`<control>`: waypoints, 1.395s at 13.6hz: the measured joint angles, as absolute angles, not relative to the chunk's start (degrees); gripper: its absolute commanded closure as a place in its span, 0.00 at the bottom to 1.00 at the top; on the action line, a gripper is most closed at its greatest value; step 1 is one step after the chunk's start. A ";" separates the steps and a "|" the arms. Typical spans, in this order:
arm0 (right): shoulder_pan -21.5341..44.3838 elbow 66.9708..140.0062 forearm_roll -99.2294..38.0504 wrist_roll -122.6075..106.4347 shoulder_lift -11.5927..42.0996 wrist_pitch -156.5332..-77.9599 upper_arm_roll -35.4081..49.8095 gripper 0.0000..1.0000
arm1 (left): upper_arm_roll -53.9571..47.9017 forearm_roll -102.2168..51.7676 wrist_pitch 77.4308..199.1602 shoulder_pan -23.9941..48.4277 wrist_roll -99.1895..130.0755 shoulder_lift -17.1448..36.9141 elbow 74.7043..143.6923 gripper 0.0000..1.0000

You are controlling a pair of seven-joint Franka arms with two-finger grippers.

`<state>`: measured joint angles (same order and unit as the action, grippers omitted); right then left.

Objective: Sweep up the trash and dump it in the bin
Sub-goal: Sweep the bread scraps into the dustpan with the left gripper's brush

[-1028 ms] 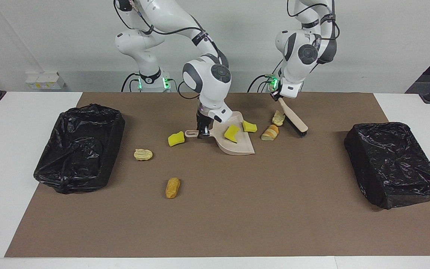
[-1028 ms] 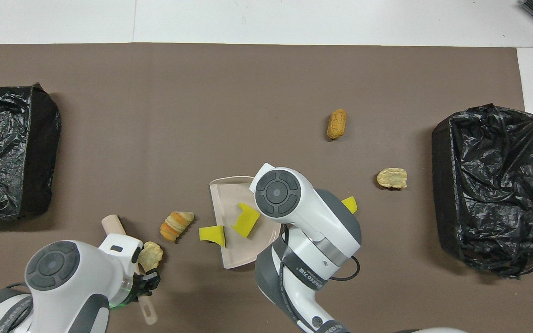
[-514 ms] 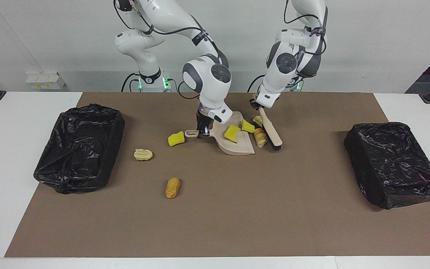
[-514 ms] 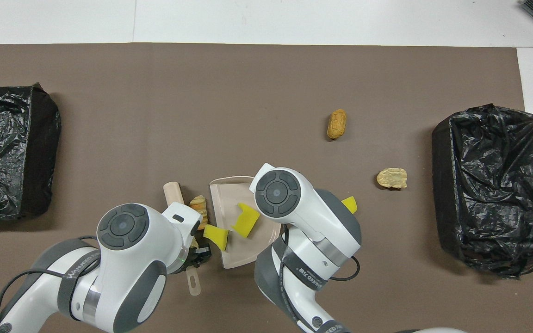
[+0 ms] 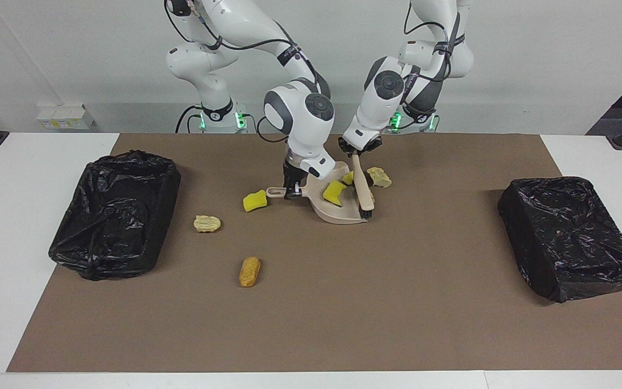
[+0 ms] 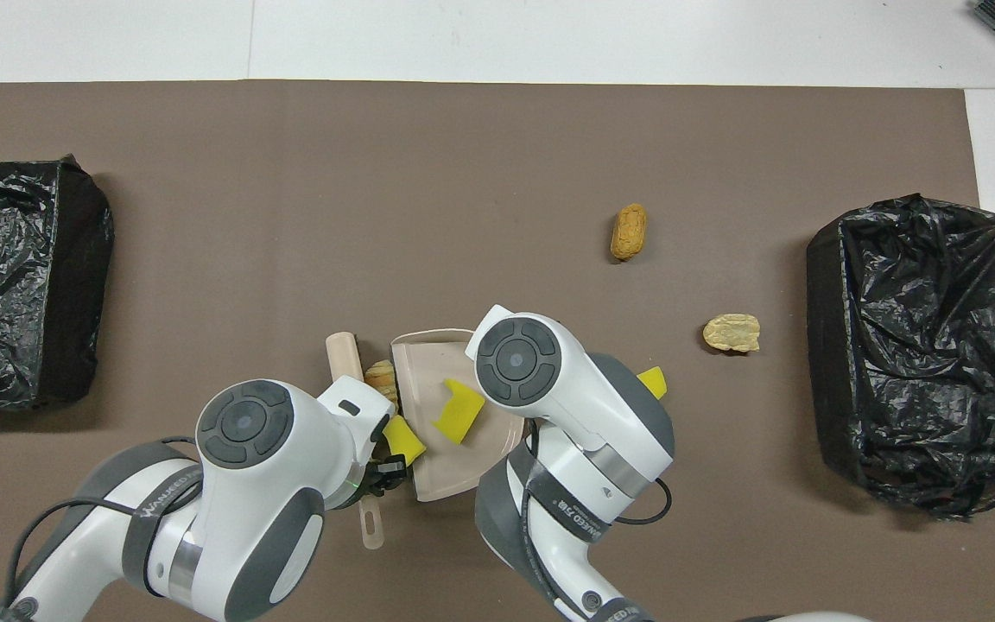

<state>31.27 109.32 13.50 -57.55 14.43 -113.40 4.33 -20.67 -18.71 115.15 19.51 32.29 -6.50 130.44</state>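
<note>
My right gripper [image 5: 291,190] is shut on the handle of the beige dustpan [image 5: 343,213], which rests on the mat. One yellow sponge chunk [image 5: 335,193] lies in the pan [image 6: 428,354]. My left gripper [image 5: 355,151] is shut on the beige brush [image 5: 364,186], whose bristles stand at the pan's open edge. A second yellow chunk [image 6: 402,438] and a croissant piece [image 6: 381,377] sit pressed between brush and pan. A tan scrap [image 5: 379,176] lies beside the brush, toward the left arm's end. A third yellow chunk [image 5: 254,200] lies by the pan's handle.
A pale pastry piece [image 5: 207,223] and a brown roll [image 5: 250,271] lie on the mat farther from the robots. An open black-lined bin [image 5: 114,213] stands at the right arm's end. A second black-bagged bin [image 5: 573,235] stands at the left arm's end.
My left arm has swept the brush toward the dustpan, pushing the croissant piece and a yellow chunk up to its mouth. The tan scrap stayed outside the brush. The dustpan has not moved.
</note>
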 measured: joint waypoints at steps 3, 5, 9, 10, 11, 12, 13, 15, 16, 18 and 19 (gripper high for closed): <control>31.26 109.33 13.50 -57.50 14.43 -113.37 4.33 1.00 | -20.30 -19.75 109.43 19.61 32.30 -6.33 125.56 1.00; 31.26 109.33 13.50 -57.48 14.43 -113.36 4.33 1.00 | -19.63 -19.75 105.77 18.56 32.29 -6.48 124.95 1.00; 31.26 109.33 13.50 -57.48 14.43 -113.36 4.33 1.00 | -18.96 -17.85 94.65 13.10 31.61 -9.84 124.64 1.00; 31.26 109.34 13.50 -57.47 14.43 -113.36 4.33 1.00 | -18.89 -16.28 93.28 11.99 31.58 -11.02 125.58 1.00; 31.26 109.34 13.50 -57.47 14.43 -113.36 4.33 1.00 | -18.85 -15.22 93.27 11.12 31.64 -12.41 127.53 1.00; 31.26 109.36 13.50 -57.47 14.43 -113.36 4.33 1.00 | -18.72 -14.70 93.60 10.24 31.65 -14.04 130.11 1.00; 31.26 109.40 13.50 -57.47 14.43 -113.36 4.33 1.00 | -18.62 -14.59 94.44 9.50 31.65 -15.96 133.14 1.00; 31.27 109.50 13.50 -57.46 14.34 -112.96 4.33 1.00 | -18.53 -14.58 99.47 9.04 31.95 -20.26 140.45 1.00; 31.27 109.63 13.50 -57.45 14.22 -112.61 4.33 1.00 | -18.73 -14.59 102.98 9.04 32.71 -21.58 143.56 1.00; 31.27 109.87 13.50 -56.92 14.05 -112.53 4.34 1.00 | -19.27 -14.84 110.25 9.51 36.31 -22.12 147.41 1.00; 31.30 109.98 13.50 -56.59 14.02 -112.53 4.38 1.00 | -19.54 -15.00 113.37 9.95 38.56 -21.80 148.19 1.00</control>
<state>31.30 109.98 13.50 -56.59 14.02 -112.53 4.38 -19.54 -15.00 113.37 9.95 38.56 -21.80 148.19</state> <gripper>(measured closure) 0.687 0.736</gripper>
